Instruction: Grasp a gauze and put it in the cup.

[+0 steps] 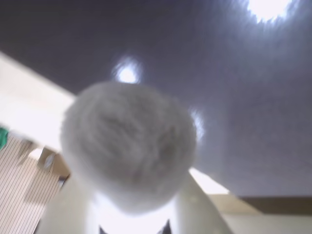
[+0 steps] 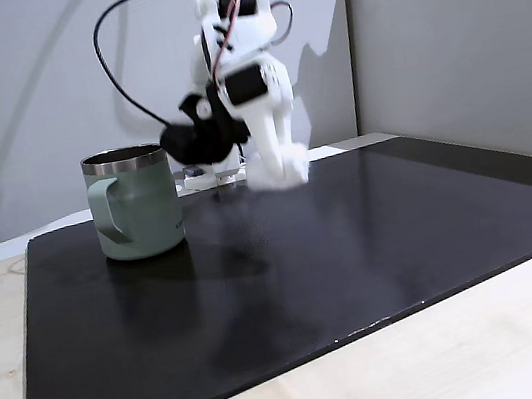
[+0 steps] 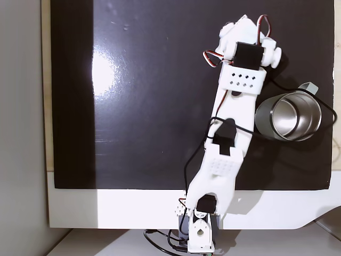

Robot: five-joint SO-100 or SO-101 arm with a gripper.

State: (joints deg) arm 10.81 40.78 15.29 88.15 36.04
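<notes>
The gauze, a soft white roll, sits close to the lens in the wrist view. My gripper is shut on it, with a white finger on either side. In a fixed view my gripper is motion-blurred and hangs low over the black mat, to the right of the cup, with a clear gap between them. The cup is a sage-green mug with a steel rim and stands upright. In another fixed view from above, the cup stands to the right of my forearm, and my gripper points past it, mostly hidden under the wrist.
The black mat covers most of the light table. The arm's base stands at the mat's edge in the view from above. A black cable loops above the cup.
</notes>
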